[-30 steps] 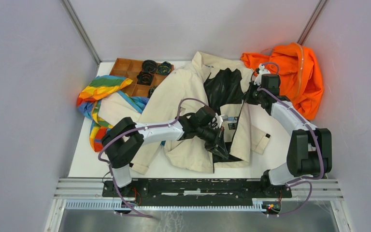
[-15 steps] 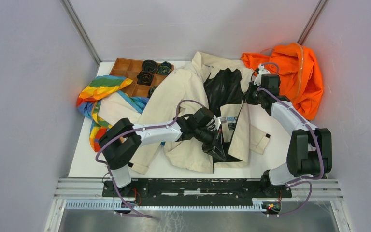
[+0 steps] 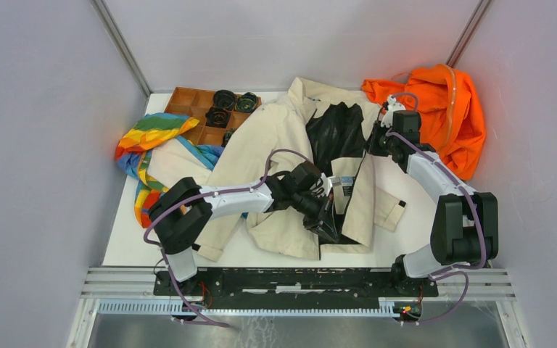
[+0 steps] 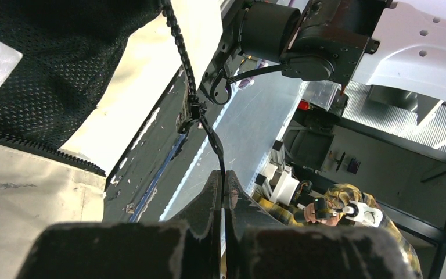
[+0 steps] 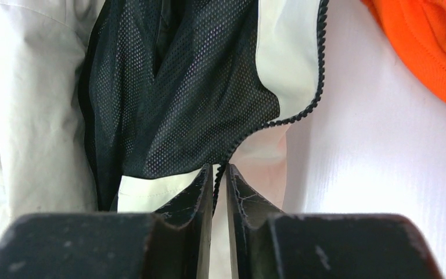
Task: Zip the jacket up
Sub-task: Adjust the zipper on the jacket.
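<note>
Unzipped and face up, the jacket [image 3: 275,130] lies before me on the table [image 3: 261,255] with its collar toward the far edge. Its cream front panels are spread to bare the black mesh lining [image 5: 180,87] and a white label [image 3: 346,185]. One sleeve stretches down my left side. Dark zipper teeth [image 5: 319,64] edge the right-hand panel. Near the hem, a length of zipper chain [image 4: 209,131] runs into my left gripper [image 4: 223,181], which pinches it.

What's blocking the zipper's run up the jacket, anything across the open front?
Nothing lies across the jacket's open front. The left gripper is shut on the zipper tape below the slider; the right gripper straddles the zipper edge higher up, on the slider's path.
</note>
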`<state>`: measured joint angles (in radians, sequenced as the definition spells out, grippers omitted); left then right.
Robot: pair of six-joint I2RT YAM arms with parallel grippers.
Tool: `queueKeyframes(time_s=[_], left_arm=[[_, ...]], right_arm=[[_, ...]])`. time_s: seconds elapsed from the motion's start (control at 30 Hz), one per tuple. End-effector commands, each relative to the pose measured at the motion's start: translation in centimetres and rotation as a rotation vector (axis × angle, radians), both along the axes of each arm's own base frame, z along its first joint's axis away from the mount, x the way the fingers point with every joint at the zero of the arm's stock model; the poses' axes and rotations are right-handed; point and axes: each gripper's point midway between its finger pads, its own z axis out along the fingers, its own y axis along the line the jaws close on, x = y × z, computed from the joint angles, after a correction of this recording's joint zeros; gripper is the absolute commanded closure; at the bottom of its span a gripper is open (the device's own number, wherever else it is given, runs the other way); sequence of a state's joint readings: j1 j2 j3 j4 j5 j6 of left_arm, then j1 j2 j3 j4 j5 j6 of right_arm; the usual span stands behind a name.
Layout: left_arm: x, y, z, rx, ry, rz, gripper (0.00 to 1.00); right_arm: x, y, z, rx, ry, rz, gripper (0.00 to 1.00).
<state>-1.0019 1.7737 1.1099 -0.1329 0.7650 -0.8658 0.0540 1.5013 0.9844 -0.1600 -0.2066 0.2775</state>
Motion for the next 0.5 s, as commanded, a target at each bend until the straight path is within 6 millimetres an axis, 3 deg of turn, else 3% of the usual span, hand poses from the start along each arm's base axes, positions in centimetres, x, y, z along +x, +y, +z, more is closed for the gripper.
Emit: queueKeyframes(time_s=[0.0,0.3,0.47], left_arm=[[-0.64,-0.59,0.87,-0.051,-0.002,-0.062,0.98],[-0.50,-1.14,0.86,-0.052,0.004,-0.085,0.98],[-0.49,-0.94,0.66,-0.044,0.003,-0.076,0.98]], right_arm=[[1.18,-0.54,1.26,-0.037,-0.081,0.005,0.79],[0.83,-0.73,1.47,-0.062,-0.101,0.020,0.71],[0.84,-0.82,1.56,-0.076,-0.106,0.030,0.60]])
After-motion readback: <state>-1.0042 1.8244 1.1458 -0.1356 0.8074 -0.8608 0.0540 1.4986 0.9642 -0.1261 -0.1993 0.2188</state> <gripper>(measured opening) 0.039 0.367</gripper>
